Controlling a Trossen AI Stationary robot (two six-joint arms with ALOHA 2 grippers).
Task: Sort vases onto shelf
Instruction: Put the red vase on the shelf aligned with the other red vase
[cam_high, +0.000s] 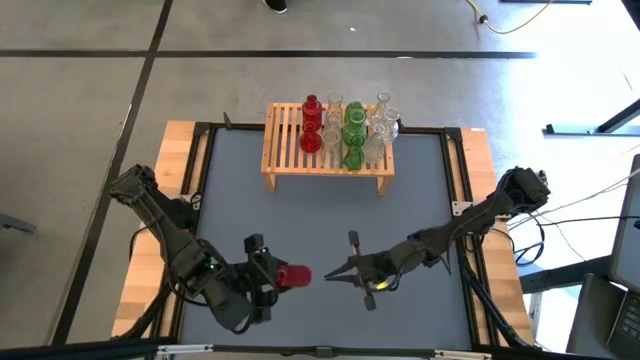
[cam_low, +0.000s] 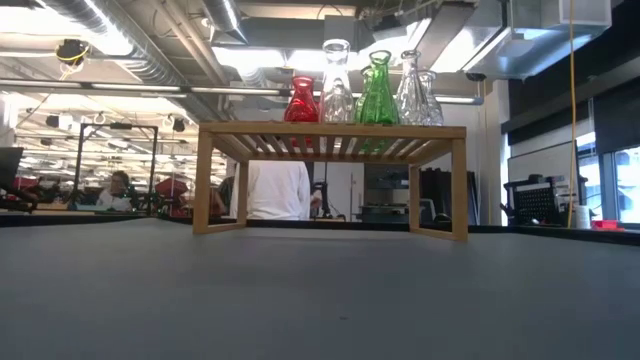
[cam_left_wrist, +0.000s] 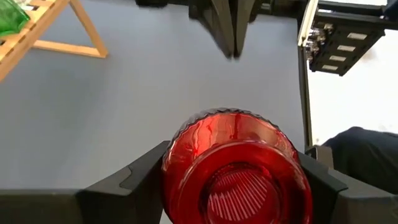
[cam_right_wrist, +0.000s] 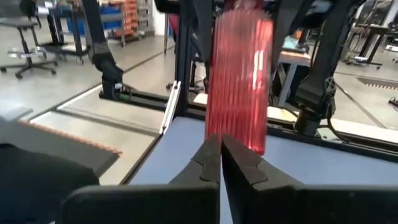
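Observation:
My left gripper (cam_high: 280, 275) hangs over the table's near left part with a red ribbed vase (cam_high: 297, 275) between its fingers. My right gripper (cam_high: 332, 272) is shut and holds nothing. It lies level, pointing toward the table's left edge, its tips a short way from the vase's free end. The shelf (cam_high: 285, 150), a light-wood slatted rack, stands at the table's far middle. On its top stand a red vase (cam_high: 311, 125), green vases (cam_high: 354, 130) and clear vases (cam_high: 380, 125). The low view shows neither gripper. My left gripper pinches the red vase's round body (cam_left_wrist: 180, 155) between its two fingers (cam_left_wrist: 146, 177), one on each side. The fingers slant downward, pointing toward the table's right. One round end of the vase (cam_left_wrist: 239, 190) faces the wrist camera. The vase is lifted clear of the table.
Bare grey tabletop (cam_high: 320, 225) lies between the grippers and the shelf. Black rails and wooden boards (cam_high: 170, 160) border the table's sides. In the low view a person in a white shirt (cam_low: 278, 190) stands in the room beyond the shelf.

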